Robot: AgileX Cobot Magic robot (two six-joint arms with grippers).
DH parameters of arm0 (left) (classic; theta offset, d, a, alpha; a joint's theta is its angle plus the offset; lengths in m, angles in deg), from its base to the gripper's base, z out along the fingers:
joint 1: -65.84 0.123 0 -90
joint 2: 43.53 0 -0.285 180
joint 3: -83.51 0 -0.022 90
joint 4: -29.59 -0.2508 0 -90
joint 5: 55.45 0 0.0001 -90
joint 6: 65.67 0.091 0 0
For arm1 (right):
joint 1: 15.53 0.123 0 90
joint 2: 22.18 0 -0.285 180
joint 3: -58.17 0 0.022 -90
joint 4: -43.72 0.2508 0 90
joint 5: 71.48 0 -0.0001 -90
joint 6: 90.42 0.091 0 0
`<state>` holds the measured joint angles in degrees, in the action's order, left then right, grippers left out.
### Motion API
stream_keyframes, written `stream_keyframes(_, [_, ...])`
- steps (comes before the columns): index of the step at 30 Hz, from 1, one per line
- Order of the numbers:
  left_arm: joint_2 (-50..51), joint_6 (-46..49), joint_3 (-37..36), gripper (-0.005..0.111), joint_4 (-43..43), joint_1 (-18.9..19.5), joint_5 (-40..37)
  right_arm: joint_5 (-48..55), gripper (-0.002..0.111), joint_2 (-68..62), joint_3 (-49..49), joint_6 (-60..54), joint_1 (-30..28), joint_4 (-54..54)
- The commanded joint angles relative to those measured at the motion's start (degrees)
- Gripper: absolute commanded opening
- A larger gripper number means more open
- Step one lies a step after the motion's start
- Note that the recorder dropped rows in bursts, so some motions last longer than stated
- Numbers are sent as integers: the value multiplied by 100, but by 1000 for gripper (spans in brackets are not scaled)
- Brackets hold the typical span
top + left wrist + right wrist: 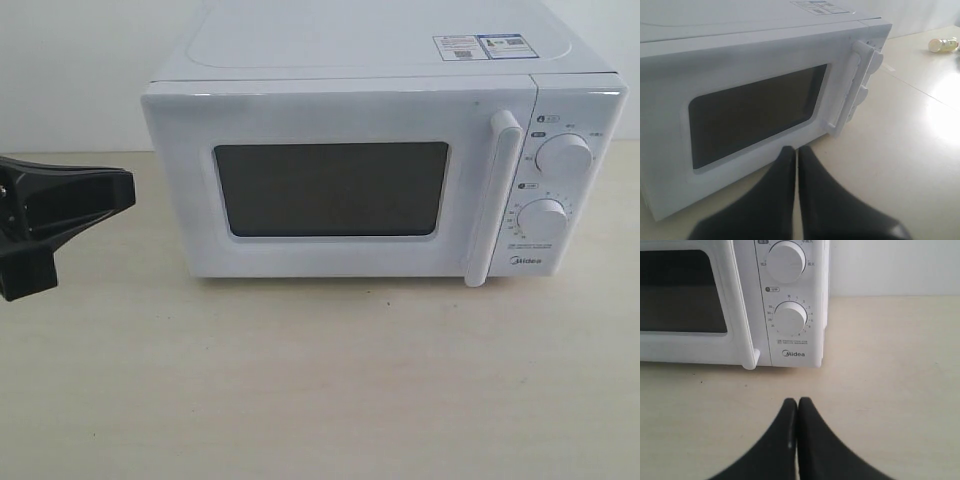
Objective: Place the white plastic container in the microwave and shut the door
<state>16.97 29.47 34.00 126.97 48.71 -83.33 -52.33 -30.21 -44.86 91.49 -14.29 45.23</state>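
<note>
The white Midea microwave [370,50] stands on the table with its door [330,110] shut, so the dark mesh window [330,188] faces me. A long white handle [495,200] runs beside two round dials [563,155]. The white plastic container shows in no view. My left gripper [128,190] hovers left of the microwave, a little way from its front corner. Its jaws are shut and empty in the left wrist view [796,152], pointing at the door's lower edge. My right gripper [797,402] is shut and empty over the table in front of the dial panel [790,315]. It is outside the exterior view.
The pale wooden table [320,380] stretches in front of the microwave. A small yellowish bottle [943,45] lies on the table far beyond the microwave's dial side. A white wall stands behind.
</note>
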Motion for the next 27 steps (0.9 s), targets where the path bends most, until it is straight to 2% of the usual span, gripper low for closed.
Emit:
stream_keyframes(1, [-36, -23, -24, 4, 46, -9, -11, -8, 0, 25, 25, 59, -24, -81])
stream_keyframes(27, [-36, -23, -24, 4, 46, -9, -11, -8, 0, 25, 25, 109, -13, -26])
